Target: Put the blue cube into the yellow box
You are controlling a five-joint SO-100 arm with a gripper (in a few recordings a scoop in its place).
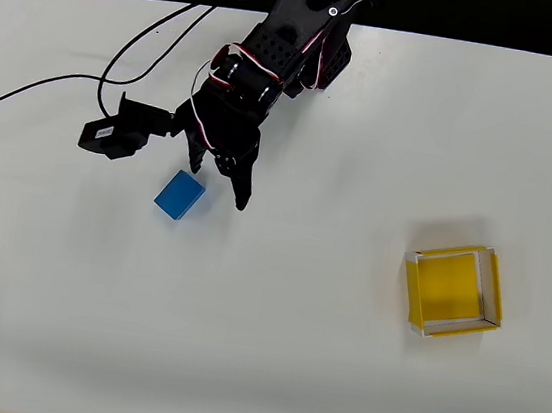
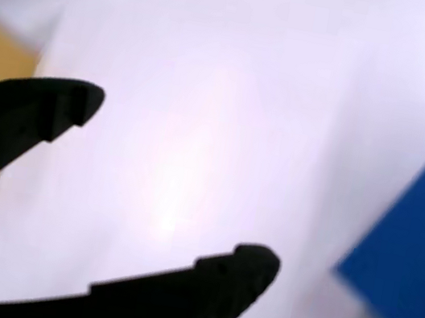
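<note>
Blue cube [image 1: 179, 195] — on table; claw [image 1: 220, 185] spread, just beside

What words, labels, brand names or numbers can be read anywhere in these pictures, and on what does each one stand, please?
None can be read.
The blue cube has plain faces, and the yellow box carries no print.
The black arm shows a small white ring mark, not a letter or number.
The open gripper is bare black; the wrist view is blurred.
</note>
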